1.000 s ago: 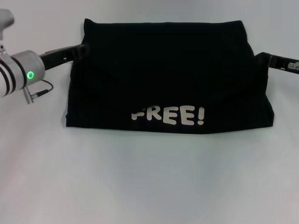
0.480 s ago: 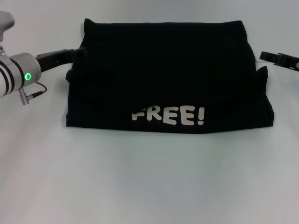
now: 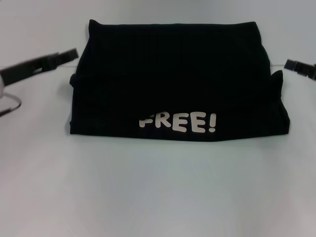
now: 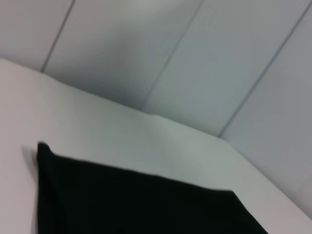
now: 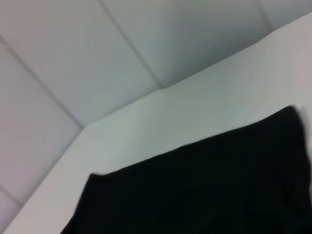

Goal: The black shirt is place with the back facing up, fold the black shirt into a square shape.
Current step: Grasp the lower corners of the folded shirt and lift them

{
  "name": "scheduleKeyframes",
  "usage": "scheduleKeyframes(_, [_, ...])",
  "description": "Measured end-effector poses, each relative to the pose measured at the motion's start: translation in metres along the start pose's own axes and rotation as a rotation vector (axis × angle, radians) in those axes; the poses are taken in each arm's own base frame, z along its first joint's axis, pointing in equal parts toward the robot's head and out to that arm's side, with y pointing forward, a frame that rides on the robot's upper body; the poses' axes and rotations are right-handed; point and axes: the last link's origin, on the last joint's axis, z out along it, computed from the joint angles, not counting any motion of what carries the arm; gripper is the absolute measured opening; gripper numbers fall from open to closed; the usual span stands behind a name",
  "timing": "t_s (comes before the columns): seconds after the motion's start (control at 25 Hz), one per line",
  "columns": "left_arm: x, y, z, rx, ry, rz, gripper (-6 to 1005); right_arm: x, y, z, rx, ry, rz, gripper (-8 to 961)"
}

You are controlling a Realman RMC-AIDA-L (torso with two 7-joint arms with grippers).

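1. A desk [image 3: 158, 187] with a plain white, matte top fills the head view; its front half lies bare.
2. A wall [image 4: 195, 58] of pale grey panels, split by thin dark seams, rises behind the desk's far edge in both wrist views.
3. The panels meet at a corner [image 5: 161, 87] in the right wrist view.

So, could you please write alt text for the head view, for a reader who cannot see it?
A black shirt, folded into a wide rectangle with white "FREE!" lettering near its front edge, lies flat on a white table. The left gripper is just off the shirt's left side and the right gripper just off its right side, neither touching the fabric.
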Motion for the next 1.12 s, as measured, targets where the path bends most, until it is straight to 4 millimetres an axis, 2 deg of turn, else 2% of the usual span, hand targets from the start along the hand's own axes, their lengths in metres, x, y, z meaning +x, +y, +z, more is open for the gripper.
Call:
scheduleKeyframes(0.16, [-0.018, -0.004, -0.027, -0.031, -0.031, 0.0, 683, 0.01, 0.0, -0.015, -0.062, 0.032, 0.014, 633])
scheduleKeyframes(0.32, [-0.037, -0.005, -0.034, -0.03, -0.092, 0.06, 684, 0.015, -0.001, -0.018, -0.071, 0.039, 0.028, 625])
scheduleKeyframes(0.72, [-0.068, -0.003, -0.013, 0.023, -0.3, 0.243, 686, 0.021, 0.003, -0.012, -0.074, 0.05, 0.037, 624])
scheduleKeyframes(1.12, [-0.075, -0.008, 0.007, 0.12, -0.317, 0.274, 680, 0.026, 0.001, -0.012, -0.061, 0.048, 0.066, 625])
